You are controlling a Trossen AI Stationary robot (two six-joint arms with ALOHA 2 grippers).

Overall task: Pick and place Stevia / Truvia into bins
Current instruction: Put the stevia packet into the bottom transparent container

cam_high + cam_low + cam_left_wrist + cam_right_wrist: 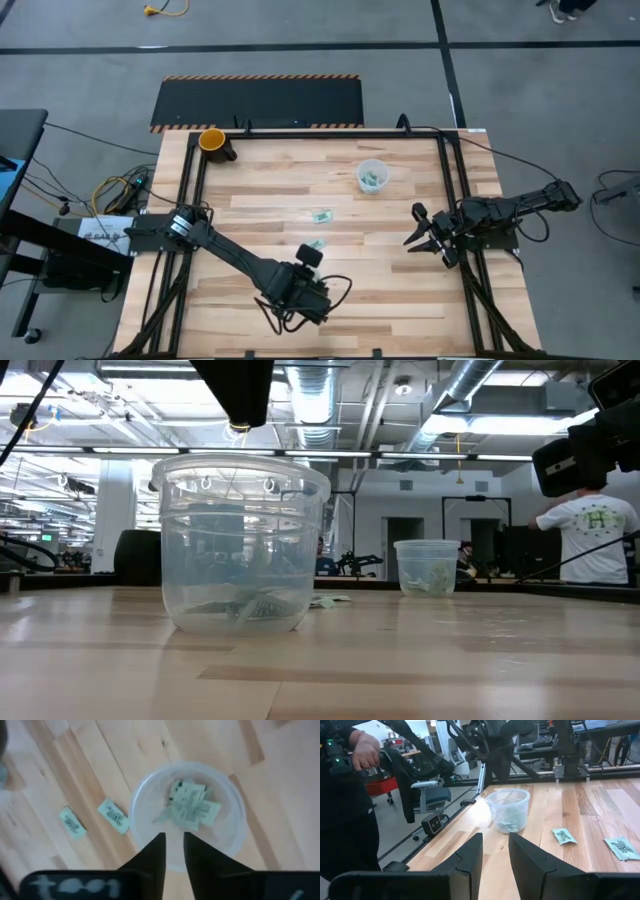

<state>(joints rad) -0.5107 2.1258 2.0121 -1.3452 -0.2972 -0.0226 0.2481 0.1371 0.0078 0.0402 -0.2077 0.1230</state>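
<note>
Left pincer (pixel 173 851) hangs over the near bin (pixel 187 815), low-centre of the surface (pixel 400 300); in the high view the arm hides that cup. Left wrist view looks straight down into it: a heap of green-white packets (pixel 190 806) on the bottom. Fingers stand a narrow gap apart, nothing between them, so partly open and empty. Looks like the release step of a drop, packet already in the cup, though I can't tell which of the heap it is.

Two loose Stevia packets lie on the wood just beside that cup in the left wrist view, one nearer it (pixel 113 815), the other (pixel 71 822) a bit further out. In the high view they sit mid-surface, one (pixel 322 215) farther and one (pixel 316 244) near the left arm's wrist.

Far bin (pixel 372 176) stands toward the far right of the surface, already holding some packets; the right wrist view shows the near bin ahead of the right pincer (pixel 495 851). Right pincer waits at the right edge, off the wood's centre, fingers a small gap apart, holding nothing.

Orange cup (pixel 212 140) at the far left corner, not a bin.

Next move, as I judge it: lift the left pincer clear of the cup rim, swing to the closer loose packet, open wider, come down flat and pinch. Thin paper lying flat, so the grab needs the tips right on the wood.
</note>
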